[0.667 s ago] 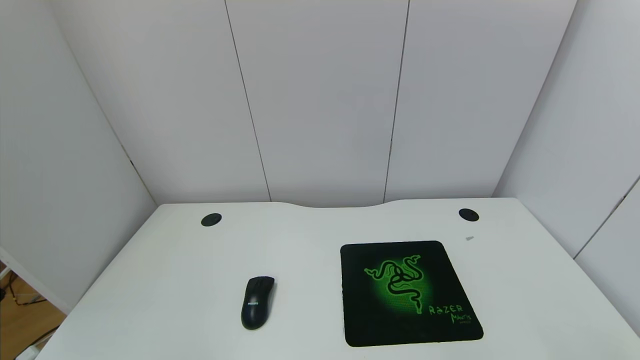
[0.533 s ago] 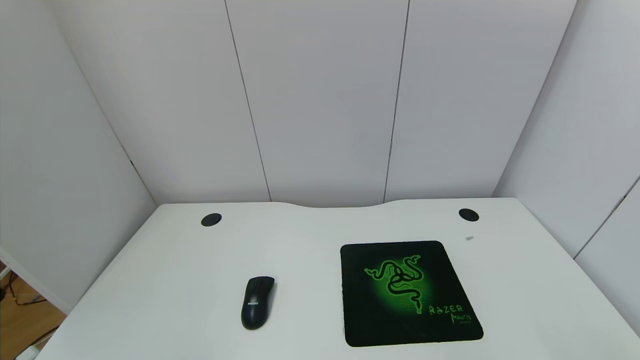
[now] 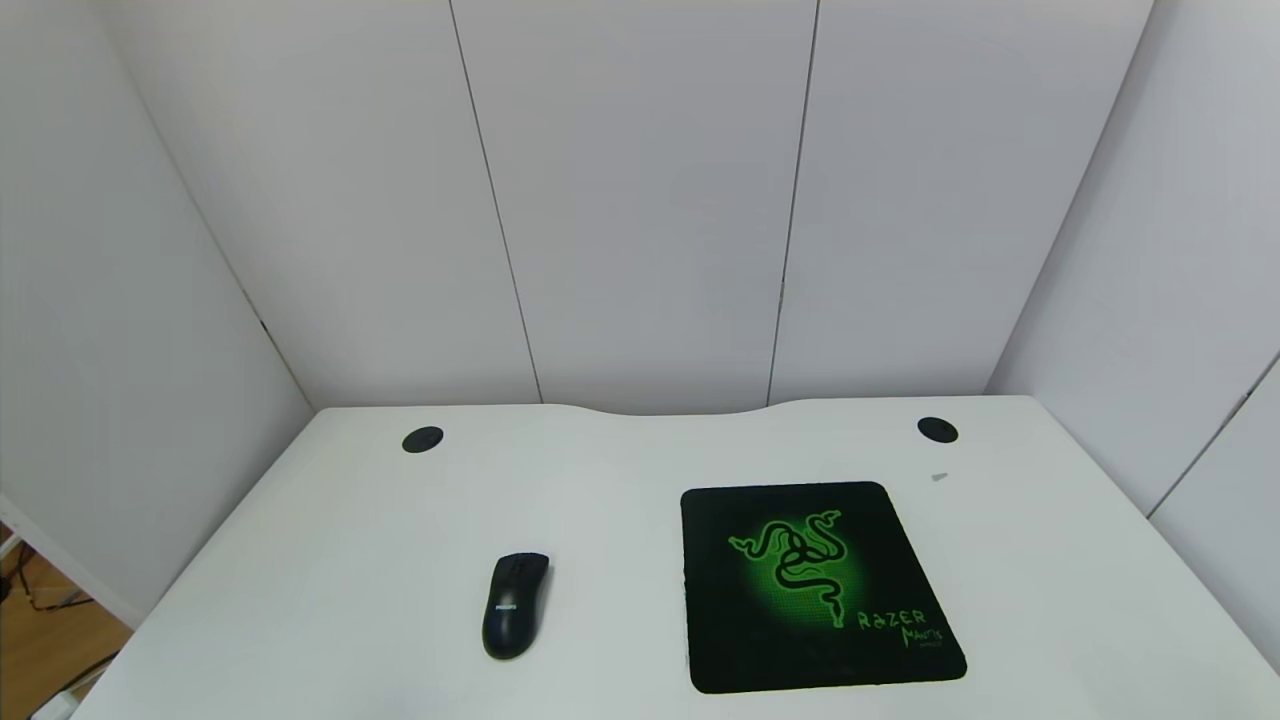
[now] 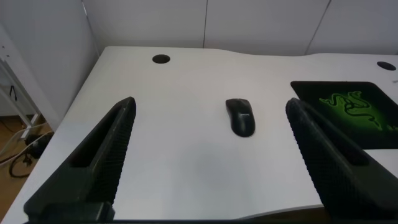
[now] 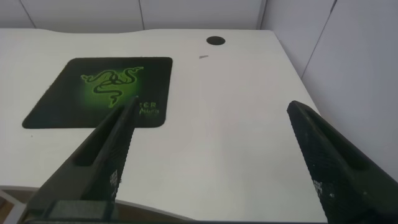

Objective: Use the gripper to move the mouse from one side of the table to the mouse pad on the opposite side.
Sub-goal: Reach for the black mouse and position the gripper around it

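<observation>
The left gripper [image 4: 211,155] hangs back off the near edge of the worktop [image 3: 620,470], its two black fingers [image 4: 93,162] spread wide with nothing between them; past the gap lies the mouse [image 4: 240,116]. The right gripper [image 5: 217,162] hangs likewise at the near right side, fingers wide apart and empty, looking over the pad [image 5: 99,90] and a bare stretch of white top. Neither gripper shows in the head view.

The mouse [image 3: 515,605] lies on the left half of the worktop, near the front, its long axis running roughly front to back, a small white logo on its back. The pad [image 3: 815,585] lies flat on the right half, well apart from the mouse, black with a green snake emblem and green lettering toward its near right corner.

The worktop is white with a back edge that curves inward at the middle. Two round black cable holes sit near the back corners, one left [image 3: 422,439], one right [image 3: 937,430]. A small grey scrap [image 3: 938,477] lies just in front of the right hole. White wall panels [image 3: 640,200] with thin vertical seams close in the back and both sides. At far left, wooden floor [image 3: 45,640] shows.
</observation>
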